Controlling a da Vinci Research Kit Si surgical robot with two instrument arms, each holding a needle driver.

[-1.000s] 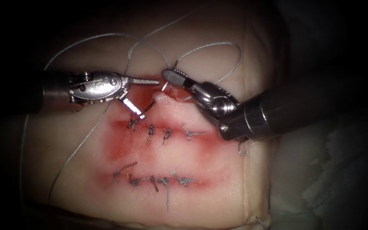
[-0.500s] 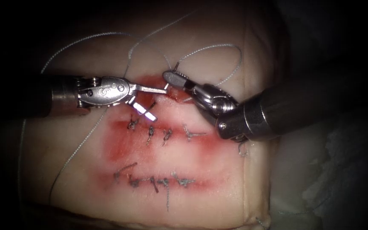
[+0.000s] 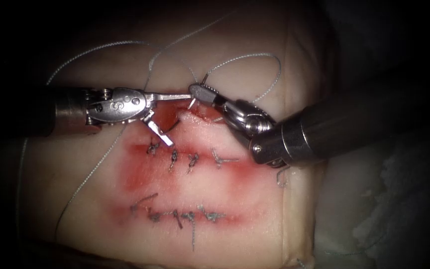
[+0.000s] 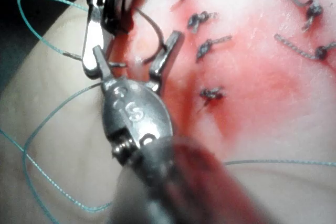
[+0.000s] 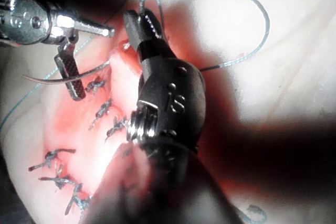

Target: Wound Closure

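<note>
Two needle drivers meet over the open top cut [image 3: 175,112] in the tissue [image 3: 235,199]. The right tool [image 3: 198,91] is clamped on the needle [image 3: 193,101] near its thread [image 3: 245,59] end, the point through the tissue lip. The left tool [image 3: 167,117] gapes around that point, holding nothing. A firm grip behind the tip looks wise.

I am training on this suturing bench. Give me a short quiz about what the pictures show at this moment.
1. True or false: the left tool has its jaws shut.
2. What does the right tool hold? A nothing; B the needle; C the left tool.
3. Fill in: below the open cut in the endoscope view lie ___ rows of stitches.
Key: 1 false; 2 B; 3 two.
</note>
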